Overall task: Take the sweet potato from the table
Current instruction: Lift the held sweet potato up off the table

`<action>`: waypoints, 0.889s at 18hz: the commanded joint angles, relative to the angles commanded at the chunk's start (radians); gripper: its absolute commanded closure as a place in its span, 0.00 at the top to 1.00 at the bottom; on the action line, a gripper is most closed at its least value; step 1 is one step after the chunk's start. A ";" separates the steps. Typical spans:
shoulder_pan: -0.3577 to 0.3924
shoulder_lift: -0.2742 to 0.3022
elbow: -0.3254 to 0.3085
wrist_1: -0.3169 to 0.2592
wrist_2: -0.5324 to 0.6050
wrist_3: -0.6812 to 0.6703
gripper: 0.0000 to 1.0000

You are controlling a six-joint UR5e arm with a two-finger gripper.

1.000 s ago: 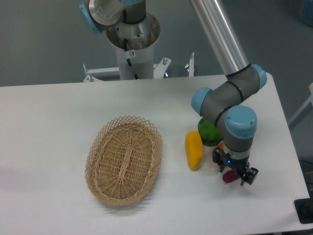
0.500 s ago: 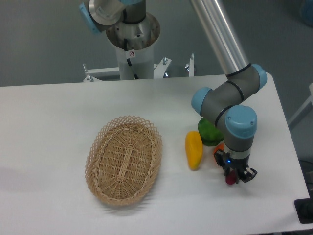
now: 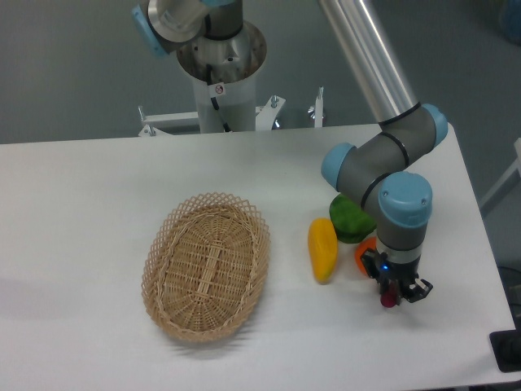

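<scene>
The sweet potato (image 3: pixel 388 300) shows only as a small dark reddish tip between my gripper's fingers, low over the white table (image 3: pixel 81 244) at the front right. My gripper (image 3: pixel 395 295) points straight down and is shut on it. Most of the sweet potato is hidden by the fingers. I cannot tell whether it still touches the tabletop.
A round orange fruit (image 3: pixel 365 253) lies just left of the gripper, partly hidden by the wrist. A green vegetable (image 3: pixel 348 218) sits behind it. A long yellow vegetable (image 3: pixel 322 248) lies to the left. An oval wicker basket (image 3: pixel 207 265) stands mid-table. The table's right edge is close.
The gripper's fingers have closed from open around the sweet potato to shut on it. The wrist has shifted slightly to the right. More of the orange fruit shows now.
</scene>
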 joint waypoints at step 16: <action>0.078 0.236 0.029 -0.061 -0.311 -0.189 0.32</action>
